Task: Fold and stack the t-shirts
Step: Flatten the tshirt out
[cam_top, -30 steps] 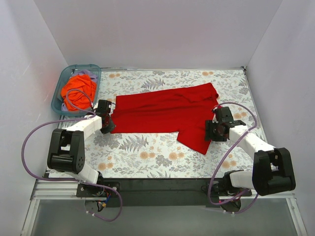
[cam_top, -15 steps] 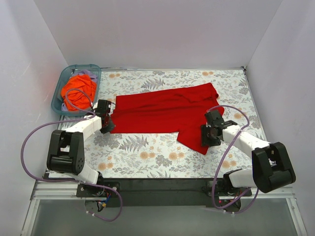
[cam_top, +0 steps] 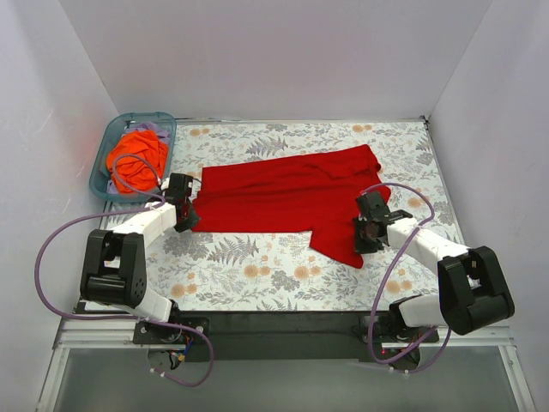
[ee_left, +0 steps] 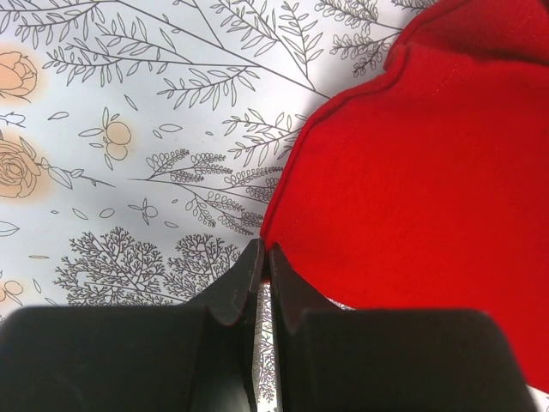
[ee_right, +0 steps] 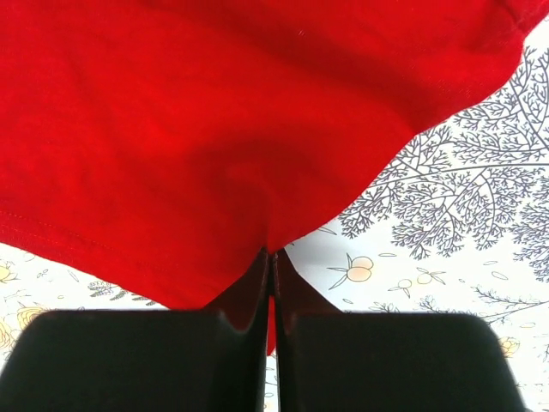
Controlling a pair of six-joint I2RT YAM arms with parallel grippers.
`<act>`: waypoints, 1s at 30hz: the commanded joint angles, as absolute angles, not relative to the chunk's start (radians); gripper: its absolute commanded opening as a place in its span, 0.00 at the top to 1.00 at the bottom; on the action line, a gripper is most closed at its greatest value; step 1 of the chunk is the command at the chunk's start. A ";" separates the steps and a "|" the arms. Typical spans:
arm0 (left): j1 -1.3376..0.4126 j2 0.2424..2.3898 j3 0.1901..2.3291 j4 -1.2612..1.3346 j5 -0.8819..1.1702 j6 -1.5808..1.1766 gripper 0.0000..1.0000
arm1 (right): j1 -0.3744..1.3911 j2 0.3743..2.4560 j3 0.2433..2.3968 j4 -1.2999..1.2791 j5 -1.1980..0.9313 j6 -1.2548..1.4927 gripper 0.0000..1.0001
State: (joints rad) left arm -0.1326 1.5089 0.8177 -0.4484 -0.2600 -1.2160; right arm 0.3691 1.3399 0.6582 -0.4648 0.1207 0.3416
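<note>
- The red t-shirt [cam_top: 287, 196] lies spread but rumpled across the middle of the floral table [cam_top: 257, 275]. One flap trails towards the near edge on the right side.
- The orange t-shirt [cam_top: 135, 161] sits bunched in the teal bin [cam_top: 103, 159] at the far left corner, not yet handled.
- The right gripper [ee_right: 271, 257] is pinched on the red t-shirt's trailing flap. The cloth puckers into the tips and a red sliver shows between the jaws.
- The left gripper [ee_left: 264, 257] is closed at the shirt's left hem, tips touching the edge. I cannot tell whether any cloth is caught.
- Step in hand, as I judge it: taking hold of the red shirt at both ends to straighten it or make the first fold.
- The next move likely calls for lifting both ends together with even tension. If the left pinch proves empty, that side needs a fresh grip first.
</note>
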 commanded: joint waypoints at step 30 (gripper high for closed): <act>-0.127 0.991 1.837 -0.762 -0.371 -1.118 1.00 | 0.307 0.810 1.785 -0.693 0.466 -0.038 0.99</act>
State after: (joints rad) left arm -0.1349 0.9649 1.7996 -0.7685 -0.3473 -1.1698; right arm 0.3111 0.8326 1.7092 -0.6888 0.4427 0.0433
